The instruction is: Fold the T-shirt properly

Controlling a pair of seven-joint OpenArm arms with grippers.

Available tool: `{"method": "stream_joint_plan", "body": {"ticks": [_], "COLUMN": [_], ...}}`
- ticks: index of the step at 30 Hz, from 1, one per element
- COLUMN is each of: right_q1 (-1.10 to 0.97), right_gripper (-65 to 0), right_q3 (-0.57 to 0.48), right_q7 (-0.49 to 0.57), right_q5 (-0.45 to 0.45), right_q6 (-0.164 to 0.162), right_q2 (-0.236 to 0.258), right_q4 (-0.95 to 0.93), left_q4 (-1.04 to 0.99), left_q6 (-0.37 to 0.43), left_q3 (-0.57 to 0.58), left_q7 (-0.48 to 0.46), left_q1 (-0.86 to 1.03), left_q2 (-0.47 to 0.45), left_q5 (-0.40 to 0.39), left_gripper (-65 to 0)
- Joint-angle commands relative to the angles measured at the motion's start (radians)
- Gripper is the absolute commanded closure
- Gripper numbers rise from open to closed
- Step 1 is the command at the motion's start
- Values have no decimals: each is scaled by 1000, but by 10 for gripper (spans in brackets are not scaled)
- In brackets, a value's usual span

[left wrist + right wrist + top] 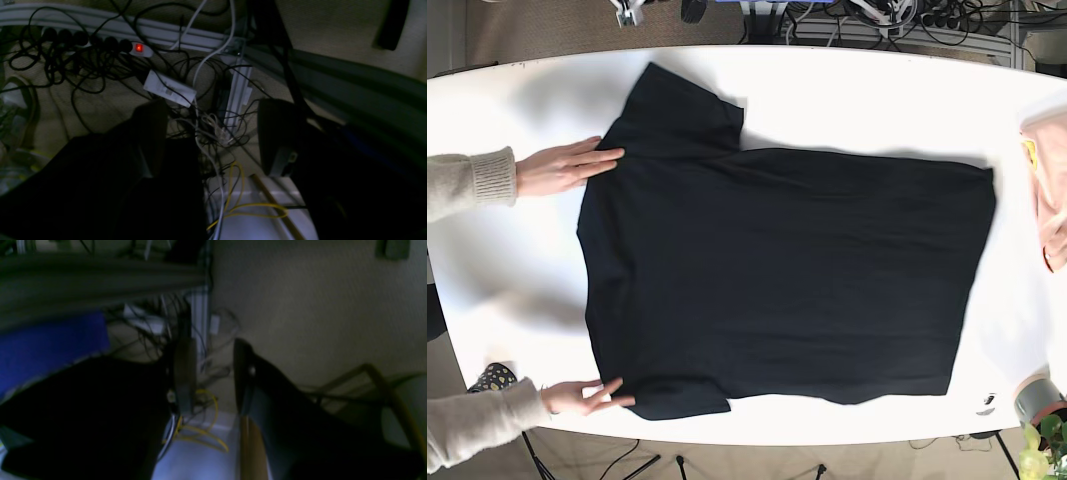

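White table (847, 75), carpet and cables beyond. Left gripper (213, 136): fingers spread, nothing between them, only floor cables (83, 66) past the tips. Right gripper (213, 376): fingers closer together, empty, aimed at carpet. Neither is near the T-shirt (787, 280), which lies flat and unfolded on the table. A person's hands (567, 165) touch its shoulder end. Folding not started; every fold remains.

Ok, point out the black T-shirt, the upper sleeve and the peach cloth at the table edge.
black T-shirt (787, 275), base view, middle of the flat body.
upper sleeve (682, 110), base view, middle of the sleeve fabric.
peach cloth (1049, 190), base view, on the part showing at the right edge.
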Motion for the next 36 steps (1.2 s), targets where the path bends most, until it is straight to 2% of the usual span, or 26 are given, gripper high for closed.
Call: {"method": "stream_joint_plan", "body": {"ticks": [1, 16, 19, 25, 29, 36], "right_q1": [-44, -308, -370, -486, -572, -675], "right_gripper": [-173, -173, -173, -173, -173, -173], "right_q3": [3, 5, 5, 10, 85, 163], "right_q7": [13, 7, 5, 5, 5, 5], "right_q5": [9, 4, 10, 10, 10, 12], "right_q6": [8, 3, 2, 2, 5, 9], "right_q2": [9, 12, 39, 46, 39, 37], "right_q4": [46, 367, 433, 563, 664, 841], "left_q4": [60, 456, 545, 718, 862, 1071], "left_q6": [1, 1, 1, 1, 1, 1], "left_q3": [-2, 1, 1, 1, -4, -4], "left_q7": [-1, 2, 2, 22, 63, 66], "left_q1": [42, 316, 385, 497, 568, 637], "left_q2": [0, 2, 2, 3, 3, 3], "left_q5": [2, 3, 2, -1, -3, -5], "left_gripper": [-385, -385, -385, -385, -385, -385]}}
